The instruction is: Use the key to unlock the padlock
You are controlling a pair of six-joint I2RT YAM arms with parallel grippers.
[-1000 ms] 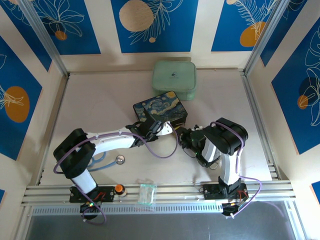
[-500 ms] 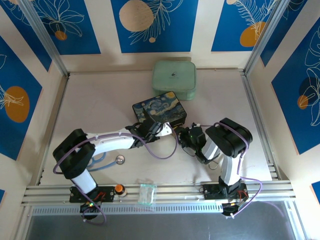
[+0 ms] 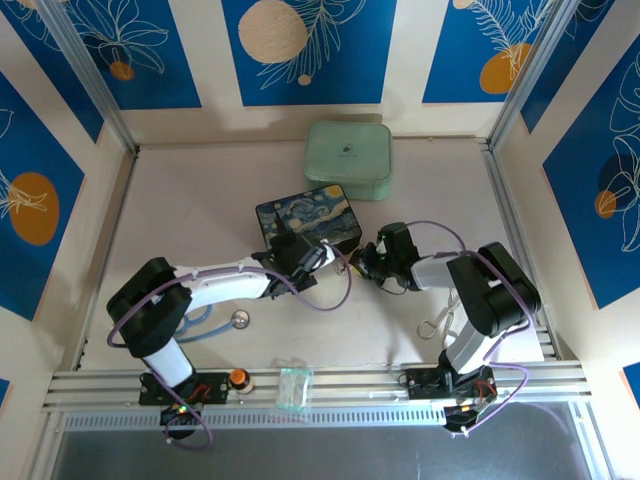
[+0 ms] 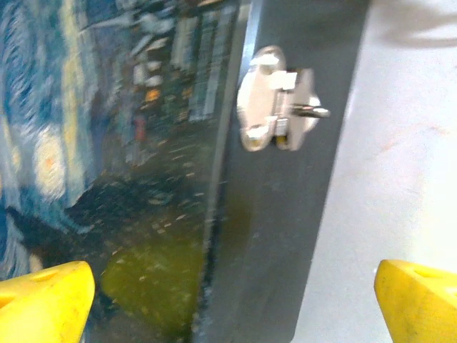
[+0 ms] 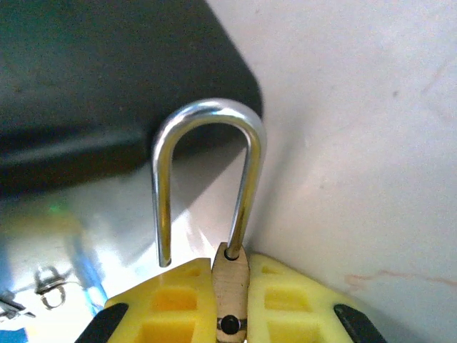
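1. Right gripper (image 5: 230, 286): yellow fingers clamped tight on the brass body of the padlock (image 5: 230, 268), seen edge-on and held above the table (image 5: 357, 143).
2. Shackle (image 5: 207, 107) stands up from the fingers. One leg sits in the body, the other ends free beside it, so it reads as sprung.
3. Left gripper (image 4: 230, 300): jaws spread wide, nothing held, facing the front of the painted box (image 4: 107, 143).
4. Hasp (image 4: 275, 107) on the box has nothing through its loop.
5. My read: unlocking looks done, and the padlock is off the box, just beside its corner.
6. Next: confirm the shackle is free, then set the padlock down well clear of the box.
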